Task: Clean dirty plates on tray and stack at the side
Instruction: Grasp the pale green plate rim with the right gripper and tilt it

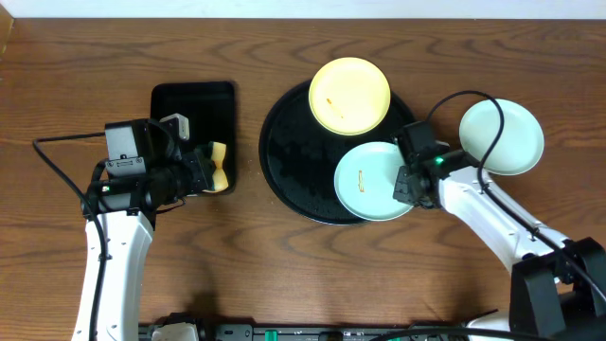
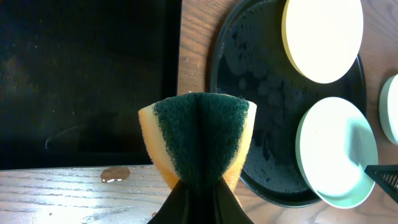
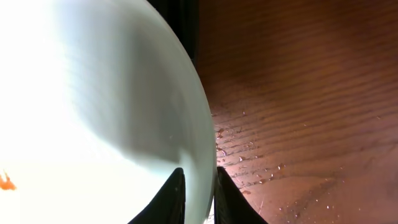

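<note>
At tray (image 1: 284, 161) edge, mint plate (image 1: 371, 180) rim btwn right claw (image 1: 408, 185) fingers.

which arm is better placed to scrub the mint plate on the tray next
Left: the left tool grips the sponge, while the right tool has its open fingers around the mint plate's rim.

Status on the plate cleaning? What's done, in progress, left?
Done, apparently: one mint plate sits on the table right of the round tray. In progress: the right gripper is part open around the rim of the second mint plate, which shows an orange smear; the left gripper holds the sponge. Left: the yellow plate on the tray, then stacking.
</note>
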You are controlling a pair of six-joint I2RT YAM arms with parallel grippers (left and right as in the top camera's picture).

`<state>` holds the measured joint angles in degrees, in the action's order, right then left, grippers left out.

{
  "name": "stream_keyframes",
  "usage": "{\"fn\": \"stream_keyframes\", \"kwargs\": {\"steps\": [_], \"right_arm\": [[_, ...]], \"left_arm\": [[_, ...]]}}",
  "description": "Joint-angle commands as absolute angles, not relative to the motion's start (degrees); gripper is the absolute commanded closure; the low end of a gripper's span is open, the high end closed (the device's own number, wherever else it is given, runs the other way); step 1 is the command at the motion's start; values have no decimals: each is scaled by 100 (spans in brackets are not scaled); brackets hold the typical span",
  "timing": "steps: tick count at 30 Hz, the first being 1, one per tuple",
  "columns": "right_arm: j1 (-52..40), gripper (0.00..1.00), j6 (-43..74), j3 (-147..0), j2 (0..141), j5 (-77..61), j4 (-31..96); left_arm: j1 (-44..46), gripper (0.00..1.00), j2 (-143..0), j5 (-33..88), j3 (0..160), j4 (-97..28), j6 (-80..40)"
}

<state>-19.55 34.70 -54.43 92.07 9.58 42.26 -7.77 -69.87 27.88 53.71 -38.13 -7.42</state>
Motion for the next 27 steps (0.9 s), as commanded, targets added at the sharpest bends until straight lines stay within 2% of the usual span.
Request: {"fn": "stream_keyframes", "kwargs": {"steps": [1,7,27], "right_arm": [[-1608,85,2947,-5553,9172,353,4152],[-1350,86,2646,-5537,9172,113,4056],[-1350,85,2606,-5087,9172,121,3603]], "left_arm": [[-801,92,-6956,2738,5535,-3813,-617],[-801,92,-6956,2738,5535,-3813,-617],[-801,92,-6956,2738,5535,-3820,-617]]}}
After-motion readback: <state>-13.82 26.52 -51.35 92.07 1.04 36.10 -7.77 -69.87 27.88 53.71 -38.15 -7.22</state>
